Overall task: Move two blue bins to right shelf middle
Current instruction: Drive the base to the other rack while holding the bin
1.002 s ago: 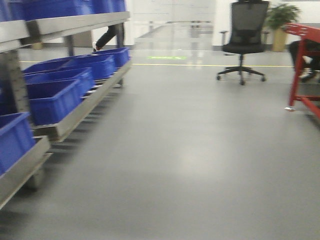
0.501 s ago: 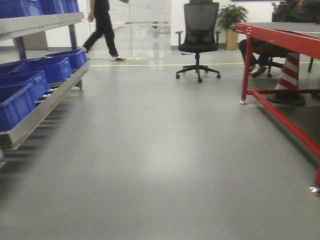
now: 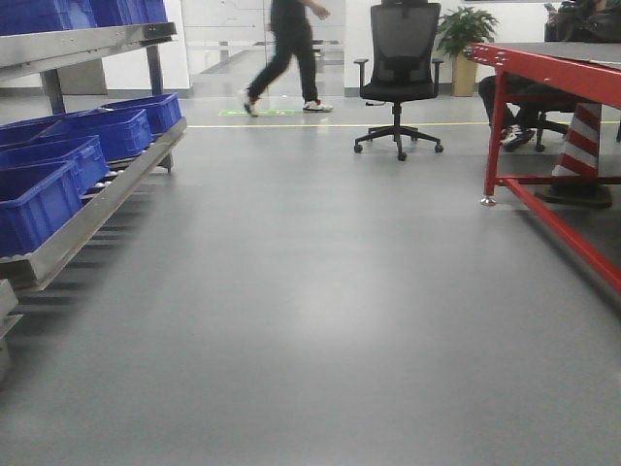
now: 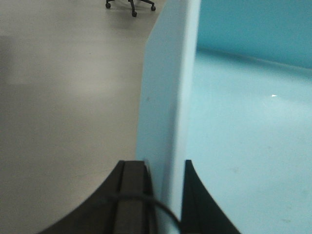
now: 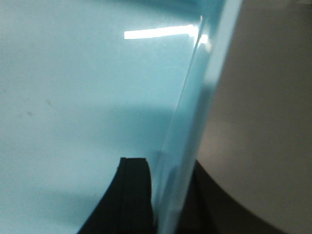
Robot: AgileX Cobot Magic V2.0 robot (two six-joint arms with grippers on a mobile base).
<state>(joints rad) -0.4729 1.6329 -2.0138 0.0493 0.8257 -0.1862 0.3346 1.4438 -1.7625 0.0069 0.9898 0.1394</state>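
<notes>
While left gripper pinches pale-blue bin wall, right gripper pinches opposite wall.

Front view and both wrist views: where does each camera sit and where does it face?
Front: low, facing ahead across floor to an office chair; no robot part.
Left wrist: behind left gripper, clamped on pale blue bin wall.
Right wrist: behind right gripper, clamped likewise.
Shared: front and left wrist show the chair.

This is a warehouse or factory floor: a steel roller rack loaded with royal-blue crates, a bare grey floor with a painted yellow line, a red-framed worktop, a striped cone and an office chair.
</notes>
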